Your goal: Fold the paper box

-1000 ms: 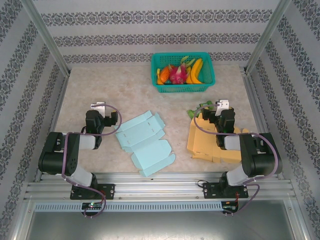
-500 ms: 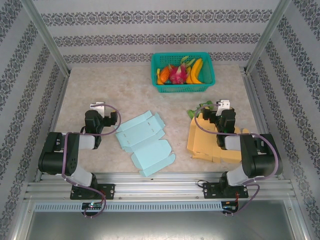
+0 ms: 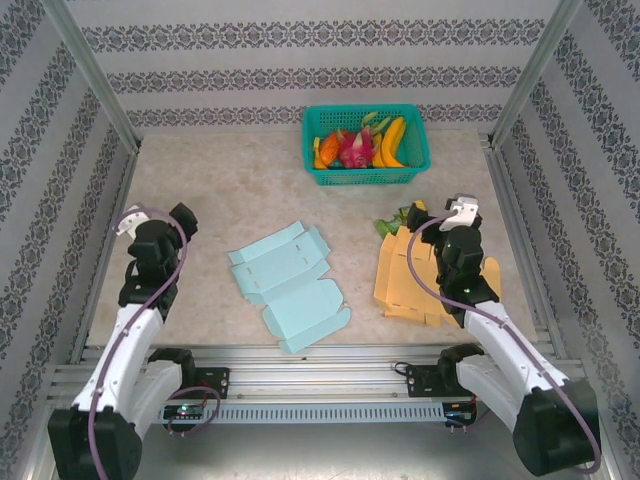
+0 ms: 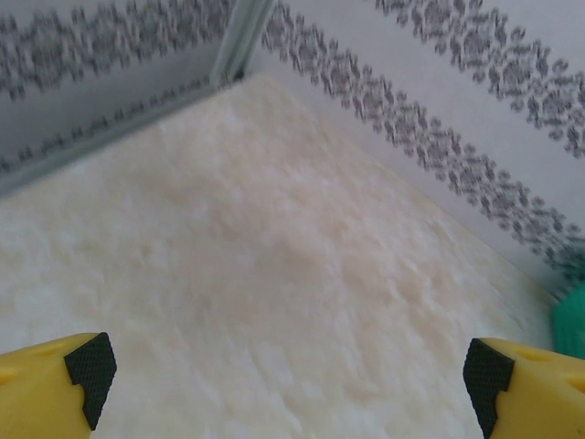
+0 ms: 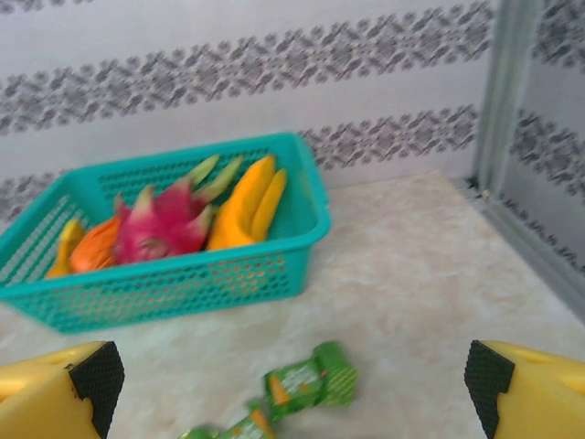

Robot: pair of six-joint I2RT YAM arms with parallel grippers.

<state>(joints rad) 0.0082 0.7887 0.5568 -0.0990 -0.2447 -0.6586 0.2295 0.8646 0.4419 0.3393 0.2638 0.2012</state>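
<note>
As both arms have just unfolded, the left gripper and right gripper gape wide, empty; the flat blue paper box by the table's near edge awaits folding.

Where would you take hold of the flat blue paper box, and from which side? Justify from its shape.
Probably the slightly raised flap at the far-right corner of the blue paper box, approached from above and the right: the sheet lies flat on the table, so only its upturned edges offer a hand something to pinch.
</note>
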